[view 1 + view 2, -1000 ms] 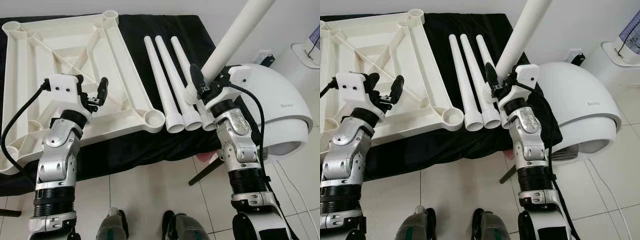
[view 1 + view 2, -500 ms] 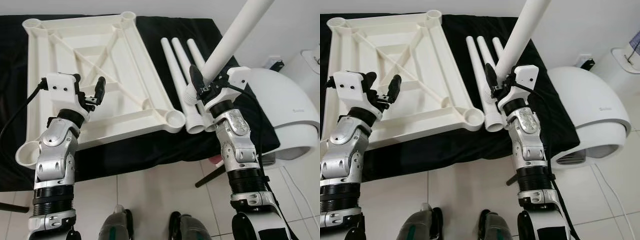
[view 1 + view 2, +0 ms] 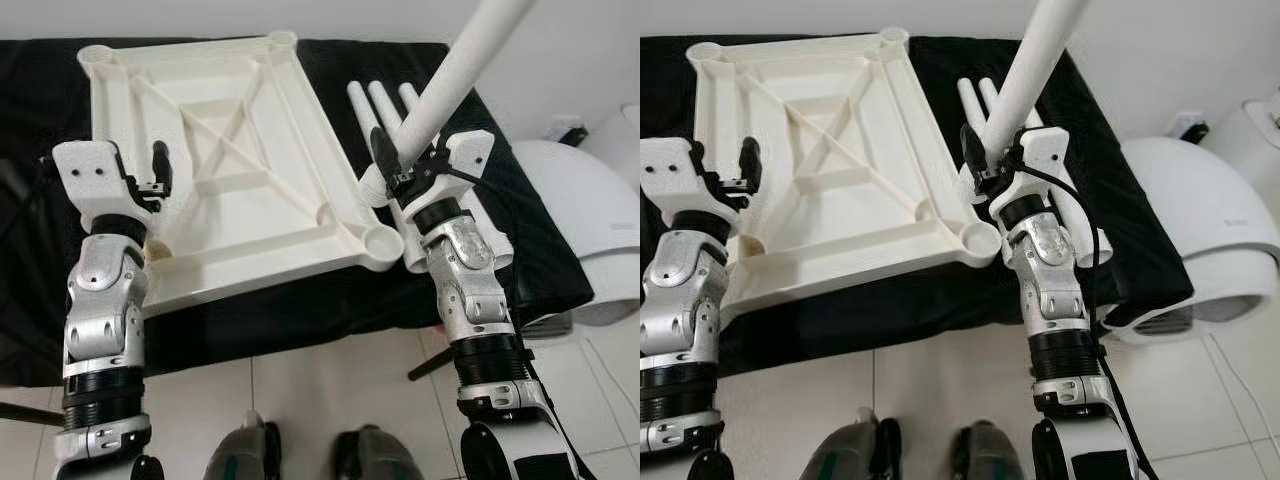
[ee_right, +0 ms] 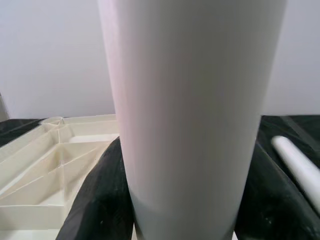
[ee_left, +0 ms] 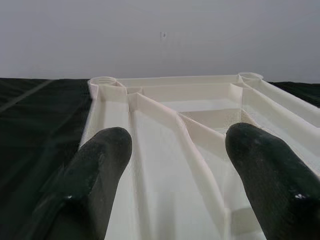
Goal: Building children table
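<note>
Fingers (image 4: 100, 200) of the right gripper (image 3: 400, 170) are clenched on a white leg (image 3: 455, 70), one black finger on each side of it, close to its wide lower end. The leg is lifted off the surface and tilted, its upper part going up and away to the right, out of the picture. Its lower end is just beside the near right corner socket (image 3: 383, 242) of the tabletop (image 3: 215, 160), but I cannot tell if it touches the socket. The left gripper (image 5: 175, 150) has its fingers (image 5: 97, 165) released, with a wide gap between them, and it holds nothing. It hangs over the left edge of the tabletop and points along it. The tabletop is cream white and lies upside down, so its ribs and the crossed braces are on top. It has a round socket at each corner that can be seen. It rests on a black cloth (image 3: 250, 300) which covers a low surface. Three more legs (image 3: 375, 100) lie side by side on the cloth, right of the tabletop and partly behind the right gripper and the held leg. Further right, beside the cloth, stands a white domed object (image 3: 590, 230) on the tiled floor (image 3: 320, 390). At the lower edge, the robot's two feet (image 3: 240, 455) stand on the tiles. A pale wall (image 5: 160, 35) is behind the surface.
</note>
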`<state>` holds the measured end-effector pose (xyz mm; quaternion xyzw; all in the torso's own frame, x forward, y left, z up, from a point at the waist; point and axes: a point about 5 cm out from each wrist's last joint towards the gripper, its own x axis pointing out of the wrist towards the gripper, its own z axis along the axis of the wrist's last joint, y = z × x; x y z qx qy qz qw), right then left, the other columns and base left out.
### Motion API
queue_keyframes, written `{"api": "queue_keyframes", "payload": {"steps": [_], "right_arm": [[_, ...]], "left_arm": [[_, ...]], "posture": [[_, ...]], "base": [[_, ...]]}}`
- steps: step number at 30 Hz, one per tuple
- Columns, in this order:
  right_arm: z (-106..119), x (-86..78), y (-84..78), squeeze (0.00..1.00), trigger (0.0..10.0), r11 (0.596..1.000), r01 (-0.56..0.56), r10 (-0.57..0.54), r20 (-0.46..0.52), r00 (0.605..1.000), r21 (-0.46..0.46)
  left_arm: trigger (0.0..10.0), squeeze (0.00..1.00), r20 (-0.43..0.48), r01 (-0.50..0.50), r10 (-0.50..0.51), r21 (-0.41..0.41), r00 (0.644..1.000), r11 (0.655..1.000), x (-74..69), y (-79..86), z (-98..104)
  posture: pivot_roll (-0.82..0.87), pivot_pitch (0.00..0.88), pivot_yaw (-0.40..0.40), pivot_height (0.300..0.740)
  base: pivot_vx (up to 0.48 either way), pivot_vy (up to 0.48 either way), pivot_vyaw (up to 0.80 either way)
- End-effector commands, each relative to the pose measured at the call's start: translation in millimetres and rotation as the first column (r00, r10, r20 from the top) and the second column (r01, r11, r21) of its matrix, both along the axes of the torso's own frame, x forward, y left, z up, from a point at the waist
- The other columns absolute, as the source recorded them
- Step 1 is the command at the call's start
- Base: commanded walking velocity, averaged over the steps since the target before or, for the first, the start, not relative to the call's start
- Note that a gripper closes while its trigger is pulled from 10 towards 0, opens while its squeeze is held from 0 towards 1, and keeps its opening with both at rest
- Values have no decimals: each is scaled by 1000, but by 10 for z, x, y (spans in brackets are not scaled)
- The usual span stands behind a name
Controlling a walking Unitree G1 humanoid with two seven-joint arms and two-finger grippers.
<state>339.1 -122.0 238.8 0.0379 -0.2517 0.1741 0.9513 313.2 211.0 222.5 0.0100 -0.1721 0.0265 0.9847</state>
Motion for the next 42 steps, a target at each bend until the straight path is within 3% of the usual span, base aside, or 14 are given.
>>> {"api": "queue_keyframes", "payload": {"steps": [1,14,18,21,24,25,28,29,31,34,36,38,40,42], "right_arm": [[10,-6,-54,0,10000,1000,18,-18,13,1000,3],[20,3,-70,0,10000,1000,24,-24,19,1000,-2],[29,16,-84,0,10000,1000,28,-27,21,999,-7],[32,18,-87,0,10000,1000,28,-28,21,999,-7],[51,29,-91,0,10000,999,29,-29,27,999,-13],[51,29,-91,0,10000,999,29,-29,27,999,-13],[77,38,-105,0,10000,999,35,-34,35,999,-19],[77,38,-105,0,10000,999,35,-34,35,999,-19],[84,38,-125,0,10000,999,41,-40,37,999,-21],[84,38,-125,0,10000,999,41,-40,37,999,-21],[89,41,-142,0,10000,999,48,-47,39,998,-21],[89,41,-142,0,10000,999,48,-47,39,998,-21],[92,44,-148,0,10000,999,51,-50,40,998,-20],[110,42,-161,0,10000,998,57,-56,46,997,-21]], "left_arm": [[10000,0,-10,6,-6,10,1000,1000,13,-43,-21],[10000,0,-1,24,-24,69,1000,997,5,-110,-6],[10000,0,-13,213,-215,189,977,959,-36,-363,-5],[10000,0,-21,248,-249,207,968,946,-41,-410,-8],[10000,0,-70,396,-393,279,917,875,-70,-606,-36],[10000,0,-70,396,-393,279,917,875,-70,-606,-36],[10000,0,-144,548,-535,360,832,755,-135,-808,-95],[10000,0,-144,548,-535,360,832,755,-135,-808,-95],[10000,0,-202,630,-604,381,771,676,-189,-903,-158],[10000,0,-202,630,-604,381,771,676,-189,-903,-158],[10000,0,-273,707,-660,396,700,586,-245,-981,-238],[10000,0,-273,707,-660,396,700,586,-245,-981,-238],[10000,0,-312,741,-679,397,664,542,-265,-1010,-284],[10000,0,-379,787,-697,406,608,465,-291,-1045,-368]], "posture": [[66,128,-66,740],[64,132,-66,740],[66,137,-69,740],[66,137,-69,740],[66,148,-66,740],[66,148,-66,740],[63,156,-60,740],[63,156,-60,740],[62,158,-59,740],[62,158,-59,740],[62,162,-55,740],[62,162,-55,740],[61,162,-55,740],[56,164,-53,740]], "base": [[0,352,0],[0,188,0],[0,0,0],[0,0,0],[0,0,0],[0,0,0],[0,0,0],[0,0,0],[0,0,0],[0,0,0],[0,0,0],[0,0,0],[0,0,0],[0,0,0]]}}
